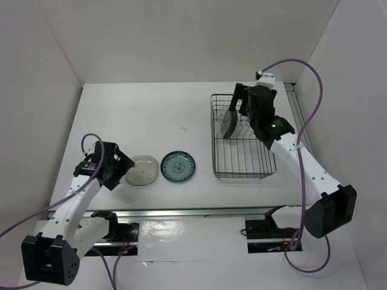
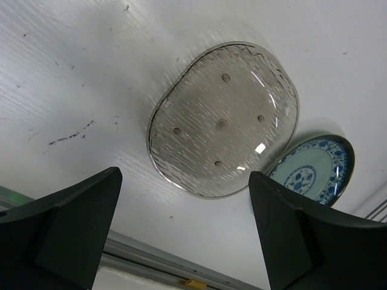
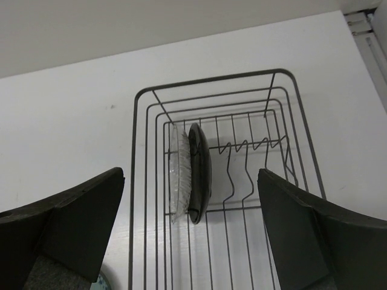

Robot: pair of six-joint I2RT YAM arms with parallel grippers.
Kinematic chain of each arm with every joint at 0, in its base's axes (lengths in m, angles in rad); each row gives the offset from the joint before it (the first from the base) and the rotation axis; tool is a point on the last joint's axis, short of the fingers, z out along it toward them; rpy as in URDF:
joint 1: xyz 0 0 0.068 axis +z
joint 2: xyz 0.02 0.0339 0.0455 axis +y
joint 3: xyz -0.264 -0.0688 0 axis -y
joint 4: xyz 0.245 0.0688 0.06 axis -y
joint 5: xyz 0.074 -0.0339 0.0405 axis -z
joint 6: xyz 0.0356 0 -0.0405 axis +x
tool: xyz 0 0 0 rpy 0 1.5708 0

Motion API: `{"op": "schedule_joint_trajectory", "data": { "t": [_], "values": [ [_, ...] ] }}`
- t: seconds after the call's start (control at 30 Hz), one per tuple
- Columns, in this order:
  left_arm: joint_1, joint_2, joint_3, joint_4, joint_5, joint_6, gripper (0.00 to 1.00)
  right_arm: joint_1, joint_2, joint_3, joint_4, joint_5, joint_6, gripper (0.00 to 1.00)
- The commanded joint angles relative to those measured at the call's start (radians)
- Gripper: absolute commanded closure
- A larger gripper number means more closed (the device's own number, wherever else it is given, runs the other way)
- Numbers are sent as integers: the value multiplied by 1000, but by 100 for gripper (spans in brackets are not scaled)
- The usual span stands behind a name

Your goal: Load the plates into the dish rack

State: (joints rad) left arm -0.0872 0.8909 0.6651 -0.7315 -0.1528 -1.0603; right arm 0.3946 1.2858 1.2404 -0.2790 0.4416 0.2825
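Table (image 1: pixel 151 115): white; carries the rack and two loose plates.
Dish rack (image 1: pixel 245 164): dark wire basket on the right side of the table, near its right edge, with two plates standing in it.
Right pincer (image 3: pixel 190 175): above the far part of the rack, fingers spread wide, gripping nothing.
Left pincer (image 2: pixel 184 175): close to the near edge of the table on the left side, fingers wide apart and holding nothing, just beside the rounded-square plate.
Rounded-square plate (image 1: pixel 143 171): lies flat near the near edge, left of centre; pale from above, looks translucent and rippled in the left wrist view.
Blue-and-white plate (image 1: pixel 178 167): round, lies flat just right of the rounded-square plate, not touching it.
Black plate (image 3: pixel 199 172): glossy, stands on edge at the rack's left side.
Pale plate (image 3: pixel 179 175): stands on edge tight against the black plate, between it and the rack's left wall.
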Motion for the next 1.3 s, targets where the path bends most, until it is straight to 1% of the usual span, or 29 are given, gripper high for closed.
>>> {"op": "schedule_joint_trajectory", "data": {
  "t": [0.0,0.1,0.17,0.2,0.33,0.37,0.53,0.57,0.67,0.73,0.87,0.93,0.97,1.03,1.1,1.13,1.2,1.23,1.27],
  "values": [
    [4,35,-38,13,-11,-39,0,15,-19,-12,52,-55,7,2],
    [4,36,-105,78,2,-66,3,15,-19,-12,52,-64,7,2],
    [4,45,-127,87,2,-78,6,15,-19,-12,52,-78,7,2],
    [4,65,-127,96,-8,-87,8,15,-29,-12,52,-78,7,2],
    [4,124,-139,116,-63,-87,11,15,-39,-21,72,-87,7,2],
    [4,135,-139,116,-64,-96,14,15,-39,-21,72,-87,7,2],
    [4,210,-150,153,-97,-106,14,15,-59,-21,81,-96,7,2],
    [4,244,-141,153,-97,-106,17,15,-69,-30,81,-96,7,2],
    [4,290,-122,153,-106,-106,17,15,-88,-30,81,-96,26,2],
    [4,325,-122,165,-106,-106,21,15,-111,-39,93,-106,49,2],
    [4,371,-104,175,-106,-115,36,15,-138,-58,120,-139,58,2],
    [4,372,-104,175,-106,-115,48,15,-148,-58,120,-139,58,2],
    [13,372,-104,175,-120,-128,48,15,-148,-58,120,-139,58,2],
    [14,372,-104,175,-132,-129,56,15,-158,-49,120,-139,47,2],
    [26,361,-104,175,-152,-129,58,15,-178,-48,120,-129,47,2],
    [39,361,-104,175,-152,-115,76,15,-178,-48,120,-129,38,2],
    [52,361,-79,152,-172,-104,97,15,-189,-48,120,-129,38,2],
    [61,371,-79,138,-183,-104,100,15,-198,-48,120,-138,38,2],
    [61,372,-64,129,-183,-95,100,15,-198,-48,120,-138,38,2]
  ]
}}
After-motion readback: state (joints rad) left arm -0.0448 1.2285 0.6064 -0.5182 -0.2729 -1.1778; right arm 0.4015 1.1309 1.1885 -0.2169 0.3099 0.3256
